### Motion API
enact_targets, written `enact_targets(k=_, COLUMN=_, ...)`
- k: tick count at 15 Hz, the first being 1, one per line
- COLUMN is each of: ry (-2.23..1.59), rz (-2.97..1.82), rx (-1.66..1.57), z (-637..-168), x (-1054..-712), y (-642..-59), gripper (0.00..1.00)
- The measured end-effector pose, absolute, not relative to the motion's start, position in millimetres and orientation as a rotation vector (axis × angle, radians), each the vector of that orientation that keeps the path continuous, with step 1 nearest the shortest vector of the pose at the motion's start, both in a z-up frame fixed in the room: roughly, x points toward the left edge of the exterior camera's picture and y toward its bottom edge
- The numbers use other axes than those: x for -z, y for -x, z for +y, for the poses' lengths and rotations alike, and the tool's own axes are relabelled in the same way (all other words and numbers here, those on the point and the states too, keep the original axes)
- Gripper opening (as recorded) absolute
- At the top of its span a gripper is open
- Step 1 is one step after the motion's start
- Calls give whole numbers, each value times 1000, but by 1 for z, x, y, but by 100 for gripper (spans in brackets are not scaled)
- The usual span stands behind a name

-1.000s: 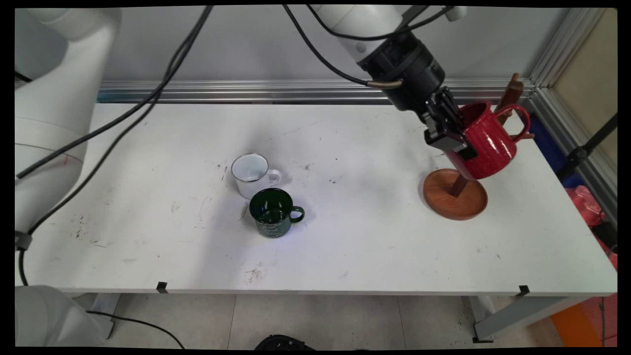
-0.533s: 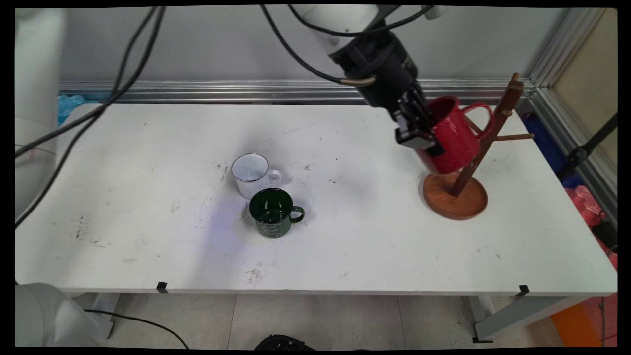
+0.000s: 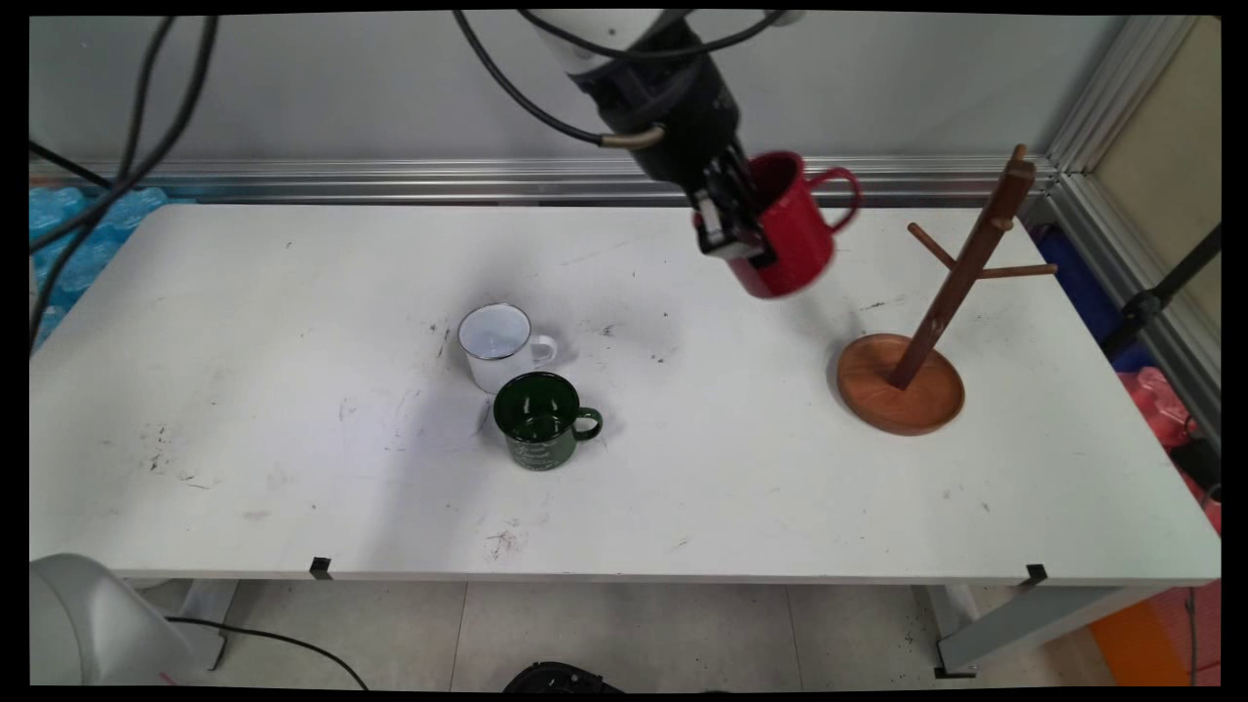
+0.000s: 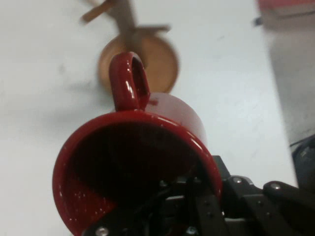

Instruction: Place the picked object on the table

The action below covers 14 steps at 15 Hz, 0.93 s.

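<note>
The gripper [image 3: 738, 226] is clamped on the rim of a red mug [image 3: 792, 239], 1 finger inside the cup and 1 outside, and holds it in the air above the far side of the table [image 3: 292, 468], tilted with its handle toward the wooden mug stand [image 3: 921, 336]. The mug is clear of the stand. Only the main view shows the white mug [image 3: 499, 346] and the green mug [image 3: 541, 421], standing upright just beside each other near the table's middle. The hand view looks straight into the red mug's [image 4: 133, 167] dark mouth, the handle uppermost, the stand's [image 4: 142, 54] round base beyond it.
</note>
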<state>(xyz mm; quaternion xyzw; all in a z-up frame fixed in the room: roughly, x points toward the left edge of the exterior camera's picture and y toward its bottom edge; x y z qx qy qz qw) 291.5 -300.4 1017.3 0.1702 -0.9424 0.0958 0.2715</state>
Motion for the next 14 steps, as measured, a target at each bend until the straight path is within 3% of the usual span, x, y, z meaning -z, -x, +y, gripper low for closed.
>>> enact_targets(k=7, ry=-563, rz=-2678, rx=-423, z=-308, x=-1019, y=-317, gripper=0)
enact_targets(k=14, ry=-603, rz=-2800, rx=-530, z=-336, x=-996, y=-336, gripper=0)
